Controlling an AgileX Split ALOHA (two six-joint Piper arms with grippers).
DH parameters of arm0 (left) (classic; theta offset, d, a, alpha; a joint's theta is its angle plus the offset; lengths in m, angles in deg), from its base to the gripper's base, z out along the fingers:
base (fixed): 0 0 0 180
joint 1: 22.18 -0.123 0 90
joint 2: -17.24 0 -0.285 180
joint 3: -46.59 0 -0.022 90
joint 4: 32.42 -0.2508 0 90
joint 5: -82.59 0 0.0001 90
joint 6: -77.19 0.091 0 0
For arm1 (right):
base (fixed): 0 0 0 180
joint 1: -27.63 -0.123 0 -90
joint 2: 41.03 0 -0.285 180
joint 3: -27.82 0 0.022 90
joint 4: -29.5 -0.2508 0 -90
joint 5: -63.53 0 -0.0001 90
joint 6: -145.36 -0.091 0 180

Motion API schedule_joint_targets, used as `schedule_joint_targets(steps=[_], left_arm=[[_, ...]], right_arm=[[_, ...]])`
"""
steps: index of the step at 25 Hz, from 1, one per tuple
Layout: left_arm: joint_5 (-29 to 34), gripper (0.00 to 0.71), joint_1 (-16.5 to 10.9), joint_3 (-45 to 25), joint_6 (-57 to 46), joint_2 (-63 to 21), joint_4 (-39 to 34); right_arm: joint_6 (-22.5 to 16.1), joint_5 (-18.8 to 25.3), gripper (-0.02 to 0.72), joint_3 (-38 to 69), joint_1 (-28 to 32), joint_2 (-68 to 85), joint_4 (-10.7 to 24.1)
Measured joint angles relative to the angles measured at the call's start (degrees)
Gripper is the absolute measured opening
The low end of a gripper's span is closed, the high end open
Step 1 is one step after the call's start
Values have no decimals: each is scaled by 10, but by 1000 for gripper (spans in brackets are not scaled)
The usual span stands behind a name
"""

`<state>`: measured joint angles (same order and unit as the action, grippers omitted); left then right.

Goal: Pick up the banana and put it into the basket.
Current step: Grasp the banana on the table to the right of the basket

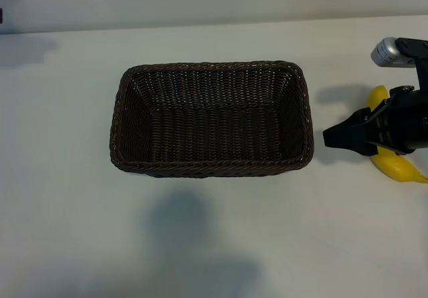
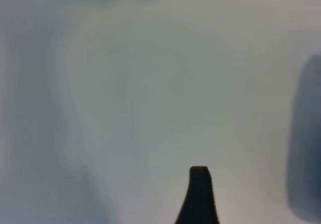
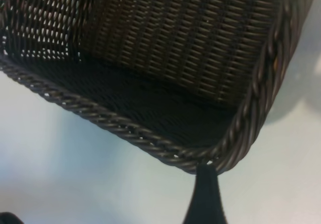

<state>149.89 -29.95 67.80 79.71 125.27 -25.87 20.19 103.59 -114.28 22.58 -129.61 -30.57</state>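
**Banana on the counter under the right arm, basket empty**

Your banana (image 1: 394, 166) lies on the white counter (image 1: 67, 178) at the right edge of the exterior view, well outside the basket (image 1: 210, 168). Its long axis runs from a nearer, thicker end low at the right edge up to a farther tip beside the arm; the curve bows toward the basket. The peel is smooth and bright yellow. You see only its two ends, because the black right arm crosses over its middle.

Your right tool (image 1: 332, 137) sits between the banana and the basket's right wall, its dark tip aimed at the basket, just clear of the rim. Its fingers stand wide apart and hold nothing; in the right wrist view one black finger (image 3: 205, 196) shows just short of the basket's corner.

The basket is a rectangular dark brown wicker one with rounded corners, a braided rim and tightly woven walls and floor. Its long side runs left to right, and nothing lies inside it.

Your left tool is out of the exterior view; the left wrist view shows one black finger (image 2: 199, 196) over bare counter. It too is wide open with nothing in it.
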Motion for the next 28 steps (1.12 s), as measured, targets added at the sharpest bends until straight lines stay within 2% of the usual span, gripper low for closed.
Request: schedule_joint_targets(steps=[4, 9, 19, 28], left_arm=[[0, 612, 11, -72, 13, -46, 1], [0, 612, 12, -187, 23, -144, 0], [-3, 612, 12, -411, 46, -411, -5], [-45, 611, 12, -617, 42, -612, -10]], right_arm=[[0, 2, 569, 0, 0, 0, 2], [0, 2, 569, 0, 0, 0, 2], [0, 2, 569, 0, 0, 0, 2], [0, 2, 569, 0, 0, 0, 2]])
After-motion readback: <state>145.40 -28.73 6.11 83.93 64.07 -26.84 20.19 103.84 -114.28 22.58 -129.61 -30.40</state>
